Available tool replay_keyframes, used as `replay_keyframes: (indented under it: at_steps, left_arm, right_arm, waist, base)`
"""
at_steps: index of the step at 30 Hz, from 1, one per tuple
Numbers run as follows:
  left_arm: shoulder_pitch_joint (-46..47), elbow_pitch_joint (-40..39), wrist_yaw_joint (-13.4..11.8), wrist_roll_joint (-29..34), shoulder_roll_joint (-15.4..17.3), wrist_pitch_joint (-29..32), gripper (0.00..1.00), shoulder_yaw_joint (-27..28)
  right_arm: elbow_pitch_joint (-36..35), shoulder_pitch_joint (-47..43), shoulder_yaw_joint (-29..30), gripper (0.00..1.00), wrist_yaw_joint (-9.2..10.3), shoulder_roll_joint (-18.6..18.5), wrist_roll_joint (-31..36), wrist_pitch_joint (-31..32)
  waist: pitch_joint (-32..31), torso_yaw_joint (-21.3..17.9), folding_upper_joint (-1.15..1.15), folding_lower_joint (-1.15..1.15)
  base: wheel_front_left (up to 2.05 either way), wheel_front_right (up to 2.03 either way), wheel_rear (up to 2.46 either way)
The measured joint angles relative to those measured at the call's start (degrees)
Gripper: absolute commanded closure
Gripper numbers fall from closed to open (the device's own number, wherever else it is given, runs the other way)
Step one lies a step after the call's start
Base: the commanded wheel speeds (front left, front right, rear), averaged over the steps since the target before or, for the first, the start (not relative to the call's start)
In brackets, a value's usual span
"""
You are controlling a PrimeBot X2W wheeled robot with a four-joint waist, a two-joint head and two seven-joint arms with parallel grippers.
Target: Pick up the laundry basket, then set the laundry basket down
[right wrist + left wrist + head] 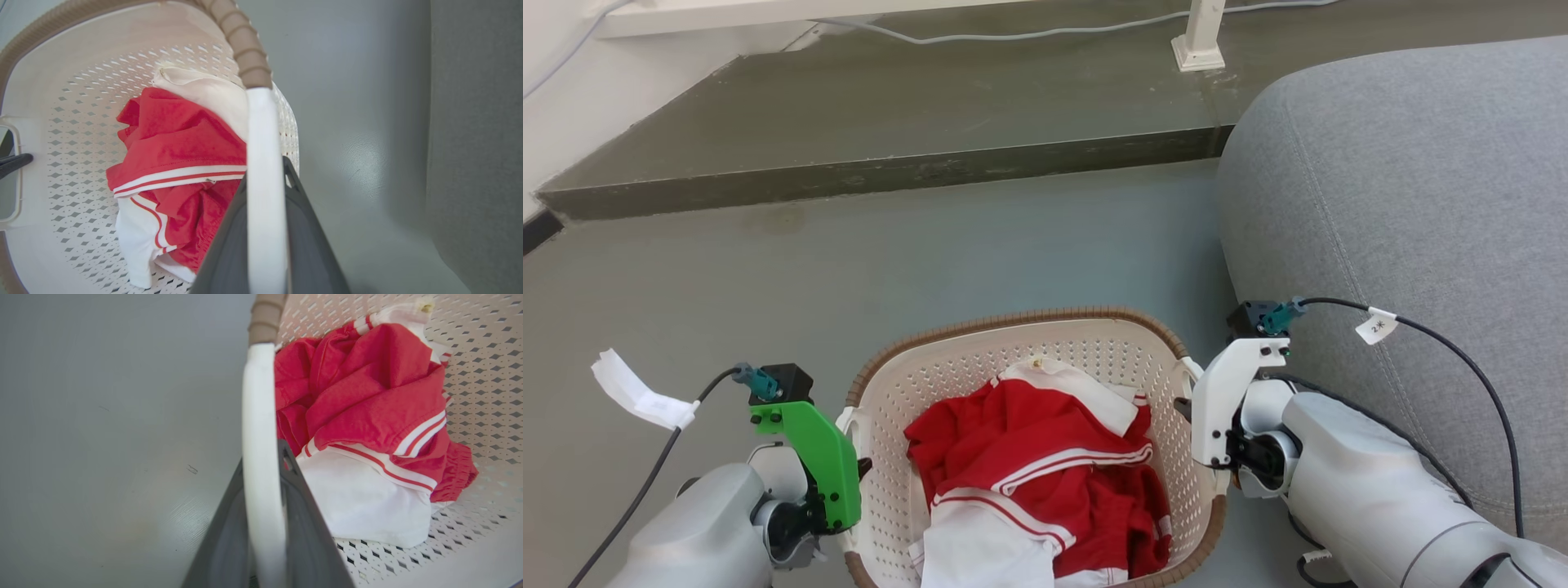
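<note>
Left pincer (262,453) is clamped on the left handle (257,416), right pincer (265,169) on the right handle (261,130), with the basket (1029,315) at lower centre of the head view. Grasp looks made; the lift calls for both arms rising evenly.

The laundry basket (980,359) is in the near middle, with floor (931,261) around it and clothes (1029,441) heaped inside. The left gripper (859,467) is at its left handle (257,416) and the right gripper (1186,408) at its right handle (261,143), each with its jaws closed on either side of the handle. A cushioned seat (1405,180) lies just right of the basket. Far behind, a step (890,106) crosses the scene, with a post (1199,33) standing on it.
</note>
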State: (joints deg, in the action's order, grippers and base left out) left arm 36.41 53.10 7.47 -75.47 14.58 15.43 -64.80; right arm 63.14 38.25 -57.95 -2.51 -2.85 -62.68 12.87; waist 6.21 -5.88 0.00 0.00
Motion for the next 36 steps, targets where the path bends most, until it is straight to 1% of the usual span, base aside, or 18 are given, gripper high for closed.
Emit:
replay_keyframes:
  at_steps: [13,36]
  left_arm:
    - [0.3,0.2,0.0,-1.3,0.0,2.2,1.0,0.0]
    - [0.9,0.3,0.0,-1.8,0.3,2.1,1.0,-0.2]
  right_arm:
    - [-0.1,1.1,-0.6,1.0,0.0,-0.2,-0.9,2.2]
    - [-0.6,1.3,-2.0,1.0,0.09,-0.4,-1.9,1.8]
  waist:
    - [0.9,-0.2,0.0,0.0]
    - [2.2,-0.3,0.0,0.0]
  base:
    - [0.0,0.0,0.0]
    - [0.0,0.0,0.0]
